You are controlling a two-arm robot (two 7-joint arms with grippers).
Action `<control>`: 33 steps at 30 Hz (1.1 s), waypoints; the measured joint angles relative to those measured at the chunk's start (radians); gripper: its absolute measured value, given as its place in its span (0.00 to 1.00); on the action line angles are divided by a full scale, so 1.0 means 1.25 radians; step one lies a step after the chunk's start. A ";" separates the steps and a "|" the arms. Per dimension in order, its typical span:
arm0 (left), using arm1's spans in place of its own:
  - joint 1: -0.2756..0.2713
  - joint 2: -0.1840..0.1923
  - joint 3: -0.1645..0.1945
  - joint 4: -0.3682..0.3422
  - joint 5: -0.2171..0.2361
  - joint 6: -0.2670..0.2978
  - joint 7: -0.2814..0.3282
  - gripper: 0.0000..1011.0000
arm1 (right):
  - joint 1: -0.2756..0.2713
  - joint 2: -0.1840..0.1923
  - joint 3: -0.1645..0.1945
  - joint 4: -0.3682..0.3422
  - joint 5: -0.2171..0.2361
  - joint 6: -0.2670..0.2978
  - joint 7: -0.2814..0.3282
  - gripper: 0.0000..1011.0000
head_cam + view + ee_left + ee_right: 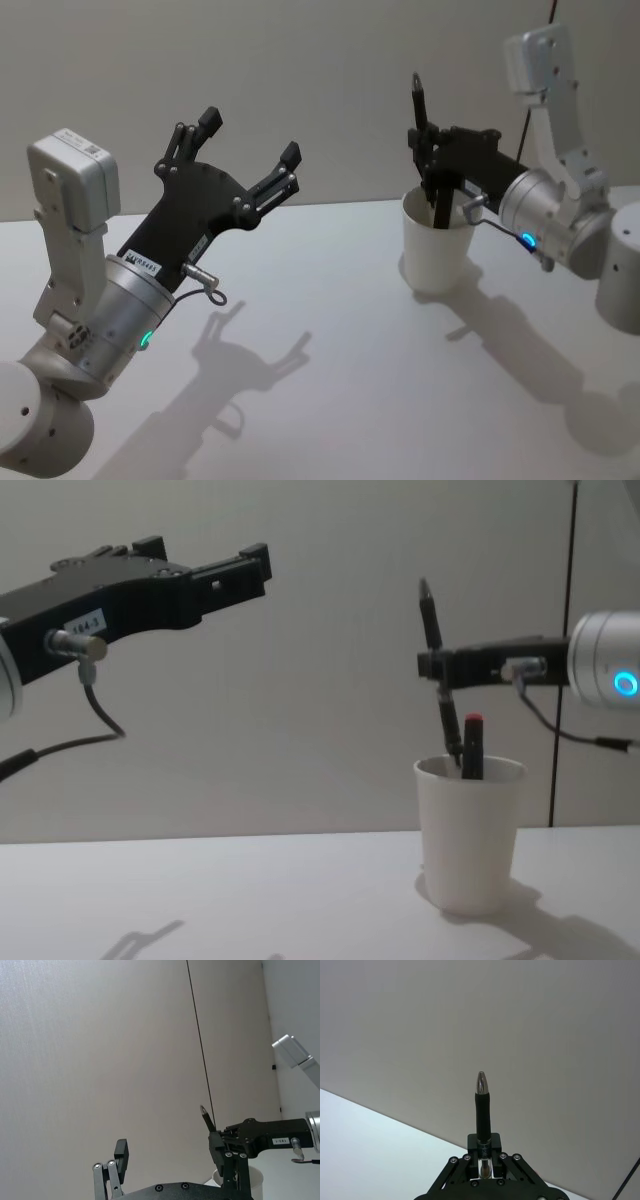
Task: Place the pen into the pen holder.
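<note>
Right fingers: the right gripper (438, 667) is clamping the pen (436, 660) near its middle, fingers pressed together on the barrel, on the right side of the scene above the cup.
Pen: it is standing nearly upright, slightly tilted, its lower end already dipping inside the rim of the pen holder (436, 245); its upper end is showing a shiny metal tip in the right wrist view.
Left fingers: the left gripper (250, 150) is hanging idle over the left of the tabletop (300, 340) with its fingers spread wide apart, holding nothing.
Step in hand: judging by the pose, the pen is being lowered into the holder, not yet let go.
Next move: probably easing down a little, then parting the fingers so the pen is dropping straight and not tipping the light cup.
Materials: holder is plain white paper, tapered, rolled rim; pen is slim, black, matte barrel.
Other contents: a second dark pen with a red end (472, 746) is already resting in the cup.
</note>
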 joint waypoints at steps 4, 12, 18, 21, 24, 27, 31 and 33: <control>0.000 0.000 0.000 0.000 0.000 0.000 0.000 0.99 | -0.002 -0.003 -0.003 0.008 -0.005 0.000 -0.003 0.13; 0.000 0.000 0.000 0.000 0.000 0.000 0.000 0.99 | -0.005 -0.007 -0.009 0.020 -0.015 -0.001 -0.009 0.25; 0.000 0.000 0.000 0.000 0.000 0.000 0.000 0.99 | -0.006 -0.009 -0.011 0.025 -0.018 -0.002 -0.011 0.45; 0.000 0.000 0.000 0.000 0.000 0.000 0.000 0.99 | -0.007 -0.010 -0.012 0.026 -0.020 -0.002 -0.012 0.52; 0.000 0.000 0.000 0.000 0.000 0.000 0.000 0.99 | -0.007 -0.010 -0.012 0.028 -0.020 -0.002 -0.012 0.63; 0.000 0.000 0.000 0.000 0.000 0.000 0.000 0.99 | -0.008 -0.009 -0.012 0.025 -0.020 -0.003 -0.014 0.72; 0.000 0.000 0.000 0.000 0.000 0.000 0.000 0.99 | -0.012 -0.003 -0.007 0.009 -0.020 -0.007 -0.020 0.84; 0.000 0.000 0.000 0.000 0.000 0.000 0.000 0.99 | -0.015 0.002 -0.002 -0.006 -0.020 -0.010 -0.028 0.89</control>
